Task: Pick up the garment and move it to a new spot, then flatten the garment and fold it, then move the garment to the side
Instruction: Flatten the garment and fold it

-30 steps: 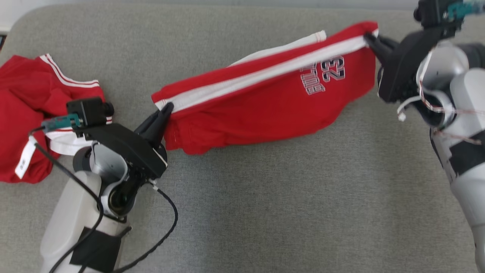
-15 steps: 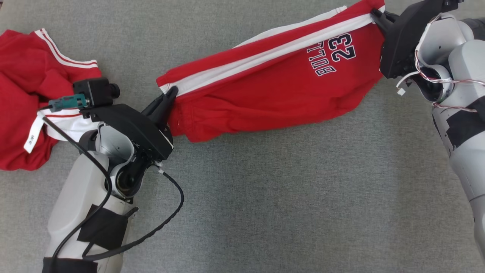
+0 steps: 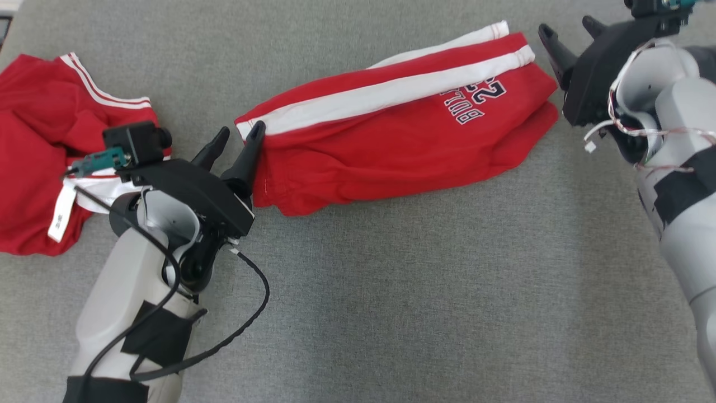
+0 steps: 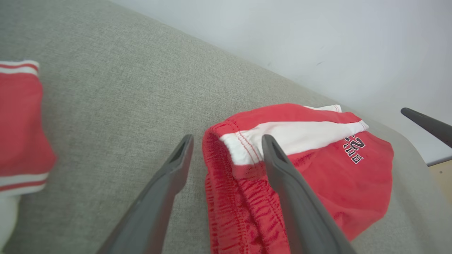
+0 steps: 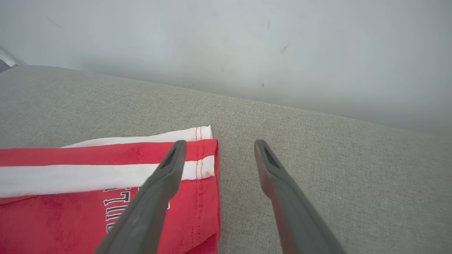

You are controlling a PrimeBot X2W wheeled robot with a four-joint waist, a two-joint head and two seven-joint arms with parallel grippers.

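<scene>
The garment (image 3: pixel 391 140) is a pair of red shorts with a white side stripe and dark lettering, lying stretched out across the grey cushioned surface (image 3: pixel 391 291). My left gripper (image 3: pixel 240 129) is open at the waistband end. In the left wrist view the waistband corner (image 4: pixel 233 151) sits loose between my left gripper's (image 4: pixel 227 138) spread fingers. My right gripper (image 3: pixel 565 25) is open just past the hem end. The right wrist view has my right gripper (image 5: pixel 220 143) hovering over the hem corner of the garment (image 5: pixel 70 197), holding nothing.
A second red garment (image 3: pixel 39 140) with white trim lies crumpled at the far left, seen also as the red garment (image 4: pixel 17 123) in the left wrist view. A pale wall (image 5: pixel 226 42) rises behind the surface's far edge. Bare grey fabric spreads in front.
Both grippers have opened and let go of the garment's two ends. The garment has dropped from being stretched between them and now rests on the surface. The camera has also shifted.
</scene>
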